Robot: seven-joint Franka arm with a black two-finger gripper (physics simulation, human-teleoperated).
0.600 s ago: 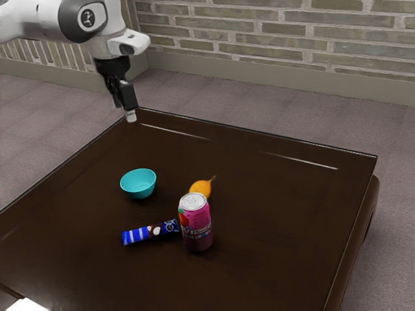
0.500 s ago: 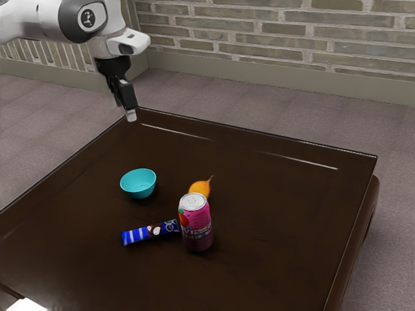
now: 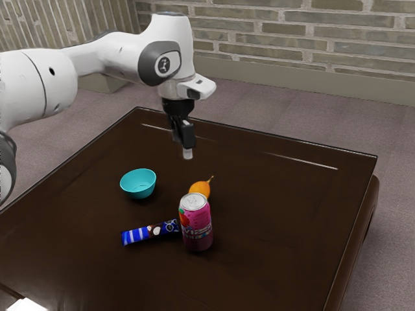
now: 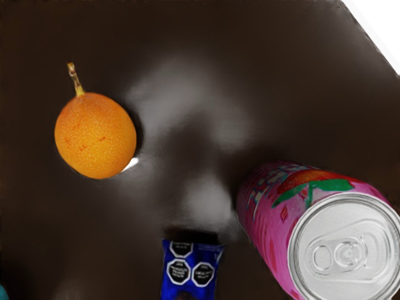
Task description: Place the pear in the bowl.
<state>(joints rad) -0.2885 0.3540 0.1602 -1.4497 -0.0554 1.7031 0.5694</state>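
Pear now has the gripper nearer.

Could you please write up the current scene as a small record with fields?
task item: orange, stemmed fruit, the task's pear
fruit place: on the table, outside the bowl
bowl: turquoise, upright
can: pink drink can, upright
packet: blue wrapper, lying beside the can
claw: claw raised above the table, holding nothing
task status: not done
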